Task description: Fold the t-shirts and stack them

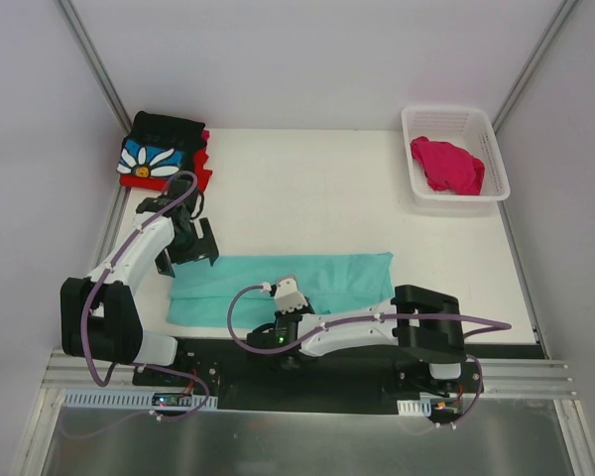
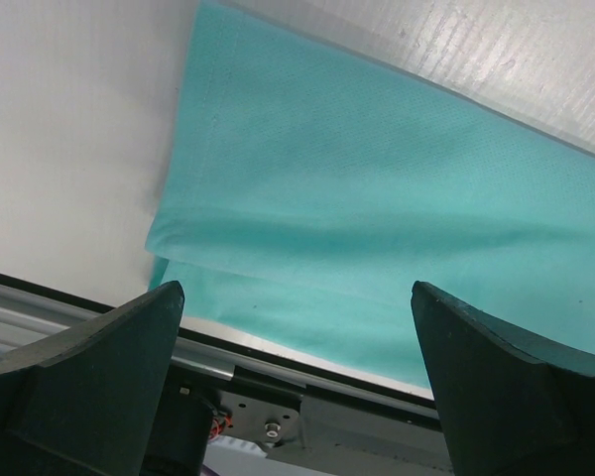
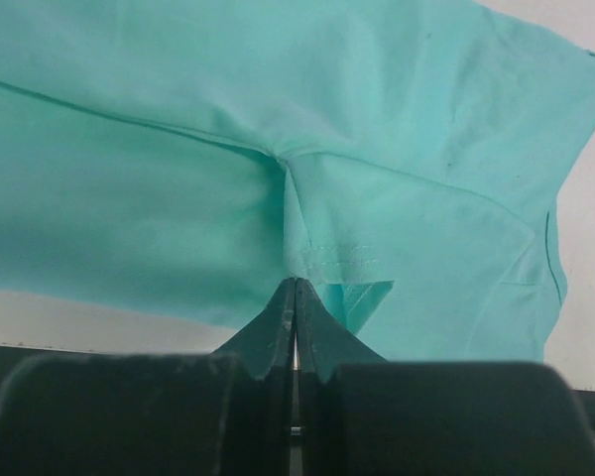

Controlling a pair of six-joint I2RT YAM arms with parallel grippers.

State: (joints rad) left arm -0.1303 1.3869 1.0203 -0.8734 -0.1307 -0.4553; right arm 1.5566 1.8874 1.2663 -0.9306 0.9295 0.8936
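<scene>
Mint-teal t-shirt [image 1: 288,283]: long folded strip at table [image 1: 327,198] near edge. Right gripper [image 3: 296,290] clenched on near hem. Left gripper [image 1: 193,243] released, over strip's left end. Daisy-print stack [image 1: 161,157], basket [image 1: 461,198] at far corners, well apart.

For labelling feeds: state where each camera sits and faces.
Top external: above, behind the bases, looking down at the table; both arms show.
Left wrist: above the teal shirt's corner, looking down; open left gripper shows.
Right wrist: low, facing the shirt; right gripper shut on it.
Shared: all show the teal shirt.
</scene>
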